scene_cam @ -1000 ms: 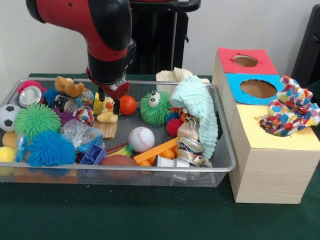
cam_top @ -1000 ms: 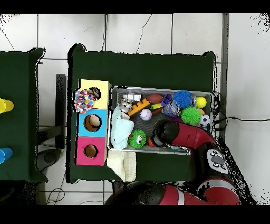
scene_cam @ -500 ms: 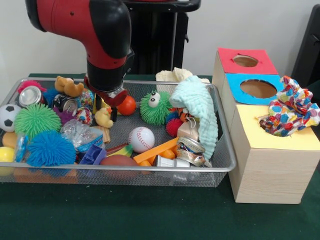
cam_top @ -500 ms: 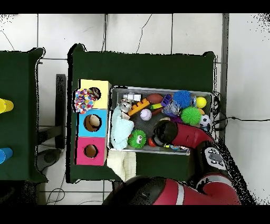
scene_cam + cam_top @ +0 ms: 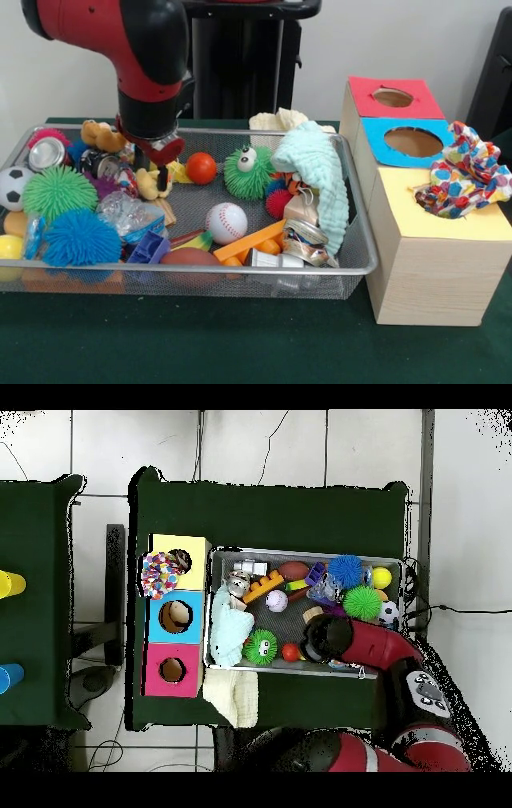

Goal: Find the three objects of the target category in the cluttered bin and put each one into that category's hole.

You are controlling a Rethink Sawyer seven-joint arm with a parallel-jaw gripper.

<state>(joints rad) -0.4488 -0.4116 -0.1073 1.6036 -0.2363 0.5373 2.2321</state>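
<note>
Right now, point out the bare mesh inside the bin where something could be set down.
Bare mesh shows between the red ball, the white baseball and the green spiky toy. The bin is crowded on the side with the blue spiky ball, and under the mint cloth.

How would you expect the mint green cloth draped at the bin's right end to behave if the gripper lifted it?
The mint green cloth hangs in soft folds over the toys beneath, so it is probably floppy and would sag. It looks light. It may snag or drag neighbours such as the crushed can.
</note>
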